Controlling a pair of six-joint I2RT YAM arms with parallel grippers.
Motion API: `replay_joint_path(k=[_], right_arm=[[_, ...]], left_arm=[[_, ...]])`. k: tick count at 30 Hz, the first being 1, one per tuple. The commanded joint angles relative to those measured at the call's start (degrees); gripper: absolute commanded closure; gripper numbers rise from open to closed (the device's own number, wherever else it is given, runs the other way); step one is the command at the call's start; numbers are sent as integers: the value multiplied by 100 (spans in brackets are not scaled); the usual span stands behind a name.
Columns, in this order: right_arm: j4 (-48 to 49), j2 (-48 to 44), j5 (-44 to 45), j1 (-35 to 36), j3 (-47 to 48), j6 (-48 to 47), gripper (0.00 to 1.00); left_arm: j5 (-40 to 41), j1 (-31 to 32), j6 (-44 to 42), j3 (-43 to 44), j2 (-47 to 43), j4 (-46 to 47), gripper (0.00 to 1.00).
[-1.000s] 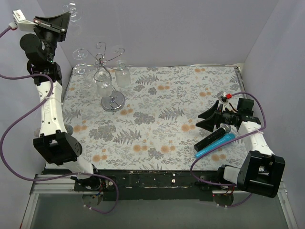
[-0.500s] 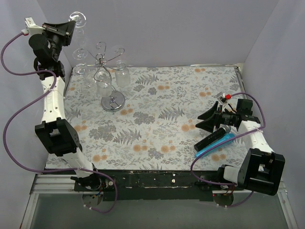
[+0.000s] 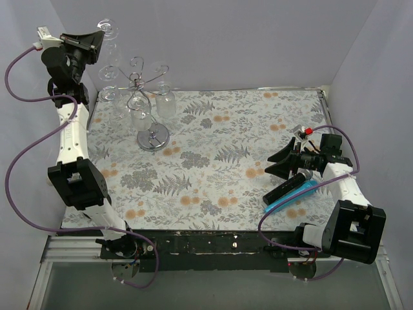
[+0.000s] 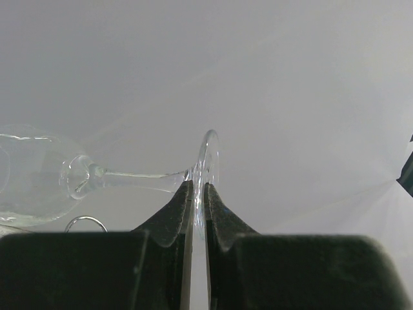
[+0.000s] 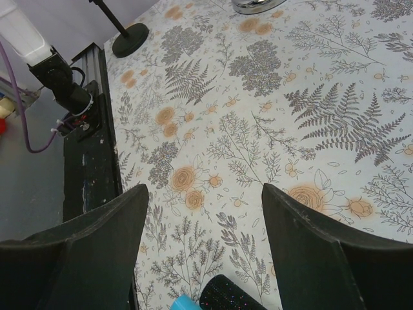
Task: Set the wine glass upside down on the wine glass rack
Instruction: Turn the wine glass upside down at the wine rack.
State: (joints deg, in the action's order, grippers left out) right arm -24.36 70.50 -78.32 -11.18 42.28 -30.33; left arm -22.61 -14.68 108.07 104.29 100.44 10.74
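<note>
Left gripper [image 3: 98,39]: raised high, fingers closed on the foot of the wine glass [image 3: 108,28].
Wine glass: foot at the fingertips, bowl towards the rack.
Wine glass rack [image 3: 137,90]: just right of the left gripper and lower; its round base sits on the floral cloth [image 3: 213,135].
Hanging glasses [image 3: 165,103]: on the rack arms, right of the left gripper.
Right gripper [image 3: 270,165]: fingers apart, empty.
Black microphone [image 3: 284,188]: on the near side of the right gripper, touching a blue cylinder [image 3: 293,196].
</note>
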Motion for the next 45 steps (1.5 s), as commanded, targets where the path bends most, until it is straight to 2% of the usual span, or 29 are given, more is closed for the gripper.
replay_joint_path(k=[1, 15, 45], right_arm=[[-139, -1, -209, -16, 237, -158, 21], [-297, 8, -236, -25, 289, -316, 21], [-420, 43, -262, -16, 342, -448, 21]], left_arm=[[-7, 44, -5, 56, -60, 174, 100], [160, 272, -243, 188, 72, -573, 100], [178, 439, -594, 250, -25, -1196, 100]])
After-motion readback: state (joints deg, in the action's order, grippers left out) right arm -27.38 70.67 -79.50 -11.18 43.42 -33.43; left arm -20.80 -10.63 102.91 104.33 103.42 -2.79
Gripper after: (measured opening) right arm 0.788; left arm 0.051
